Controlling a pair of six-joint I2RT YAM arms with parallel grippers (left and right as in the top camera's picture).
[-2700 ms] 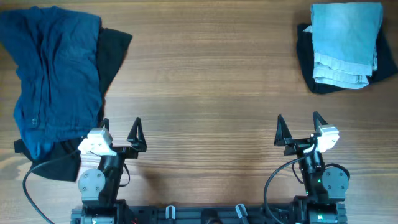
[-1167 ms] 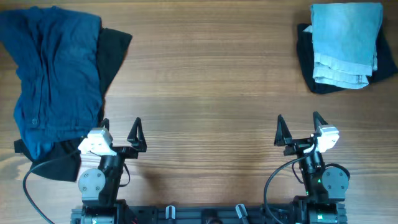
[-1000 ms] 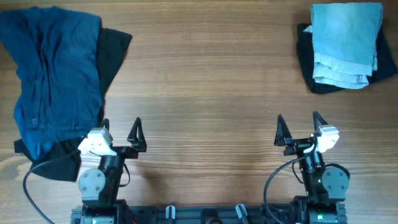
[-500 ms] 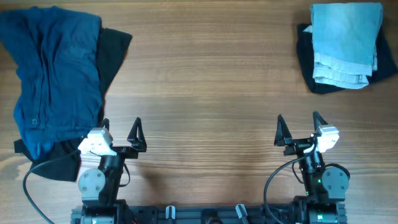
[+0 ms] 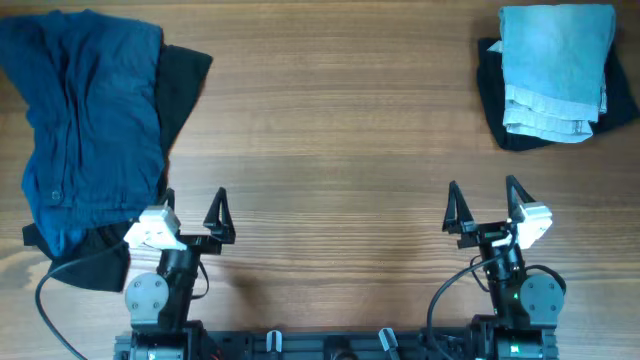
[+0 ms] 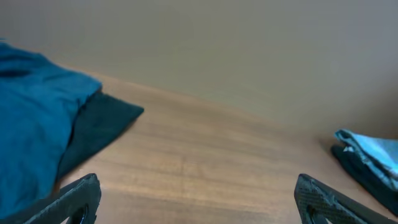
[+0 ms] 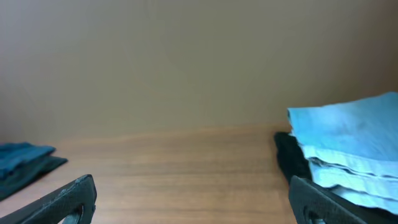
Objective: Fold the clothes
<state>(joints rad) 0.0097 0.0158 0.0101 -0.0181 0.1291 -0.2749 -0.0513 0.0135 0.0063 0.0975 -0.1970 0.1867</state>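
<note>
The rumpled blue clothes [image 5: 85, 120] lie at the upper left, on a black piece [image 5: 185, 85]. A folded pale pile [image 5: 555, 70] sits upper right. My left claw [image 5: 194, 200] and right claw [image 5: 483, 190] are wide open, empty. I think I should grab two corners and pull flat.

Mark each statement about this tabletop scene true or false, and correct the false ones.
1. The pale blue folded denim piece lies on a black garment. True.
2. The left gripper is shut on the rumpled dark blue garment. False: it is open and holds nothing.
3. The rumpled dark blue garment partly covers a black cloth. True.
4. The right gripper touches the pale blue folded denim piece. False: it is open and well apart from it, over the bare wooden table.
</note>
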